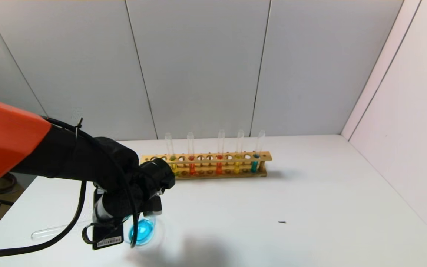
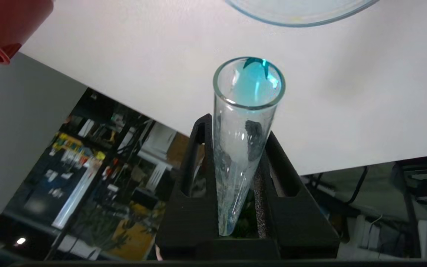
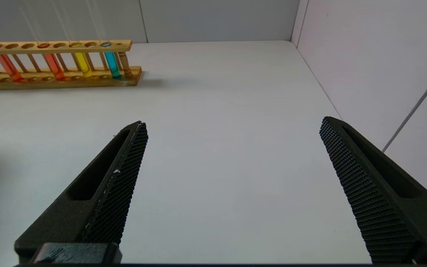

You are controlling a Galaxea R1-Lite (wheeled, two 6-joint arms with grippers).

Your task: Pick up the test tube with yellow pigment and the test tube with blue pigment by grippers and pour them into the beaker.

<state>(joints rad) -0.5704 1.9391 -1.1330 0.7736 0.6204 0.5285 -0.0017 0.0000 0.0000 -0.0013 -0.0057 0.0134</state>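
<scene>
I count one long wooden test-tube rack with two rows of round holes, on one white table.

Standing in it I count five slender clear glass tubes:
- one with lime-yellow liquid
- two with red-orange liquid
- one with deeper yellow liquid
- one with cyan-blue liquid

Outside the rack I count one more tube: one clear tube with blue traces.

I count one low clear glass beaker of blue liquid, one dark-red cup, one small dark speck, and two black claws: left claw, right claw.
</scene>
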